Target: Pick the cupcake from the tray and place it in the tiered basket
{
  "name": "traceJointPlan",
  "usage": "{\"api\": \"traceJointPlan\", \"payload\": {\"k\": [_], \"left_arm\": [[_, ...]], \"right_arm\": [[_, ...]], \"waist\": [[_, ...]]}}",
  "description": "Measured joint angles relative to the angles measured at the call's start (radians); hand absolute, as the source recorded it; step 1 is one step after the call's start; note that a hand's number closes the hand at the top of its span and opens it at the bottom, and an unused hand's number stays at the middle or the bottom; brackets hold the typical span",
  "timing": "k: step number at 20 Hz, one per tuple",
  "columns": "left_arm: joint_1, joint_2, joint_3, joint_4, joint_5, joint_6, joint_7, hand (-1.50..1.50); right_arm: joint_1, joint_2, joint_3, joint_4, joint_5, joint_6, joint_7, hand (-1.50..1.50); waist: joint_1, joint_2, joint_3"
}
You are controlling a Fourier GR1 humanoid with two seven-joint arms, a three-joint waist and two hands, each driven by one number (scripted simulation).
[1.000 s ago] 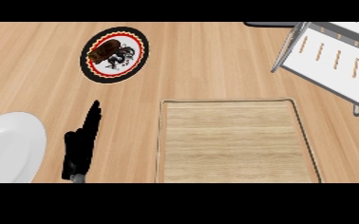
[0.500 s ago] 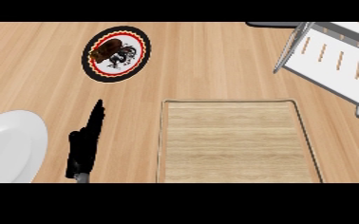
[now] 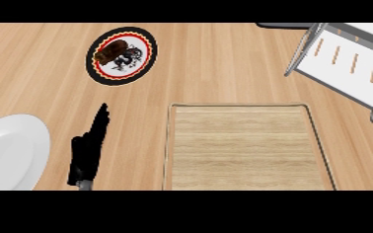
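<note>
A wooden tray (image 3: 247, 148) with a thin metal rim lies at the lower middle of the counter, and nothing shows on it. No cupcake is visible on the tray or in the basket part that shows. The tiered basket (image 3: 336, 59), grey-framed with a white shelf, stands at the upper right, partly cut off. My left hand (image 3: 89, 150) rests left of the tray, fingers straight and pointing away from me, holding nothing. My right hand is not in the view.
A round black plate with a red and white rim (image 3: 122, 56) sits at the upper left and carries a dark brown item (image 3: 109, 54). A white plate (image 3: 18, 153) is cut off by the left edge, close beside my left hand.
The left hand has shifted slightly to the right. Nothing else has moved.
</note>
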Motion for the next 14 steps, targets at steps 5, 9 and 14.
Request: {"api": "traceJointPlan", "payload": {"k": [5,9,14], "left_arm": [[-0.013,-0.001,0.013,0.012,0.0,-0.013,0.0,0.0],[0.005,-0.007,0.008,0.003,-0.01,-0.01,-0.02,0.0],[0.001,-0.006,0.022,0.014,-0.001,-0.022,-0.025,0.0]], "right_arm": [[-0.067,0.058,0.017,0.151,0.058,-0.081,-0.038,1.5],[-0.095,0.102,-0.031,0.258,0.027,-0.118,-0.077,-1.5],[-0.126,0.14,-0.125,0.346,-0.067,-0.097,-0.102,-1.5]], "waist": [[0.001,0.001,0.001],[0.002,0.003,0.001],[0.0,0.002,0.002]]}}
